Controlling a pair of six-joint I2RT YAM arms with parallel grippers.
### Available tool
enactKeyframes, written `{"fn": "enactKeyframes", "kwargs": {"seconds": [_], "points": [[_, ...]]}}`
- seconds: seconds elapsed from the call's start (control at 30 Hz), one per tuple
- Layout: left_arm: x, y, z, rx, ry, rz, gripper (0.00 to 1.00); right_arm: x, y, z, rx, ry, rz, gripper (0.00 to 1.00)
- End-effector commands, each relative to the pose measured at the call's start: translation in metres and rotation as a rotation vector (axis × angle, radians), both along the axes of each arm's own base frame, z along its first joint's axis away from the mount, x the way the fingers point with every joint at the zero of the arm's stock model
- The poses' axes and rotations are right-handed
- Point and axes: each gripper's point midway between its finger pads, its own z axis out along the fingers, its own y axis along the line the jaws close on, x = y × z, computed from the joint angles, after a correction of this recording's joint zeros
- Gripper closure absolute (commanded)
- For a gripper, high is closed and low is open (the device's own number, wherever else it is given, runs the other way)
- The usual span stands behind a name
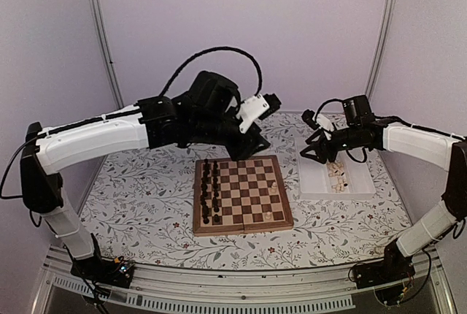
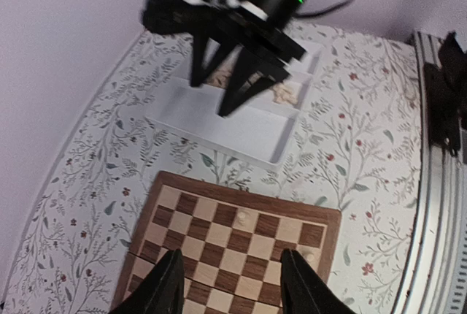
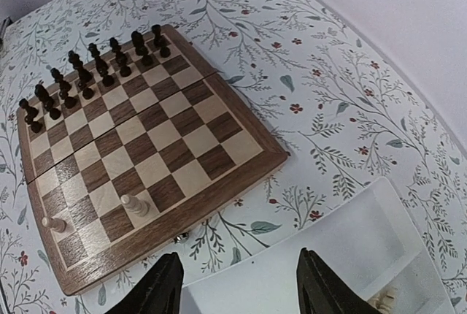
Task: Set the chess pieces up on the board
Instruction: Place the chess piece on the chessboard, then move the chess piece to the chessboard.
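Black fingers of the left gripper (image 2: 231,253) fill the bottom of its wrist view. They stand apart with nothing between them, so it is open, and it hangs above the board (image 1: 244,228) near the far edge without touching it. The right gripper (image 3: 238,255) is open as well, its fingers spread and empty. It hangs over the white tray (image 1: 321,190), which lies on the counter (image 1: 139,204) just to the right of the board.

The board sits in the middle of the flower-patterned counter, between the two arms. Dark pieces (image 3: 87,73) stand in two tidy rows along its left side. Only two pale pieces (image 3: 135,204) are on the board, both on the right side toward the tray and near the front corner. One stands upright on a square. The other, closer to the corner, is too small for me to tell how it rests. The remaining pale ones lie in a loose heap in a compartment of the tray, below and just beside the right gripper. Most of the squares in the middle of the board are bare.
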Motion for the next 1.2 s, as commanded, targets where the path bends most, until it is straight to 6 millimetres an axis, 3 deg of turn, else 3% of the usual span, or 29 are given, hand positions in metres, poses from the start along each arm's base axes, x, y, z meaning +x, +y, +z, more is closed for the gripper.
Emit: {"fn": "enactKeyframes", "kwargs": {"seconds": [0.0,0.07,0.13,0.3,0.67,1.03,1.17], "points": [[0.086,0.04,0.0,-0.112,-0.019,0.274,0.53,-0.021,0.039,-0.012,-0.049,0.048,0.148,0.44],[0.108,0.058,-0.003,-0.186,-0.011,0.347,0.53,-0.03,0.051,-0.025,-0.082,0.083,0.199,0.44],[0.117,0.073,-0.009,-0.242,0.007,0.399,0.53,-0.035,0.061,-0.033,-0.107,0.099,0.234,0.44],[0.112,0.098,-0.024,-0.263,0.004,0.442,0.52,-0.046,0.077,-0.052,-0.146,0.14,0.302,0.41],[0.108,0.105,-0.008,-0.282,-0.015,0.469,0.51,-0.054,0.107,-0.089,-0.23,0.227,0.384,0.44],[0.108,0.105,-0.011,-0.274,-0.011,0.468,0.51,-0.055,0.106,-0.106,-0.267,0.253,0.373,0.61],[0.109,0.104,-0.013,-0.269,-0.009,0.467,0.51,-0.055,0.107,-0.107,-0.271,0.254,0.37,0.73]]}}
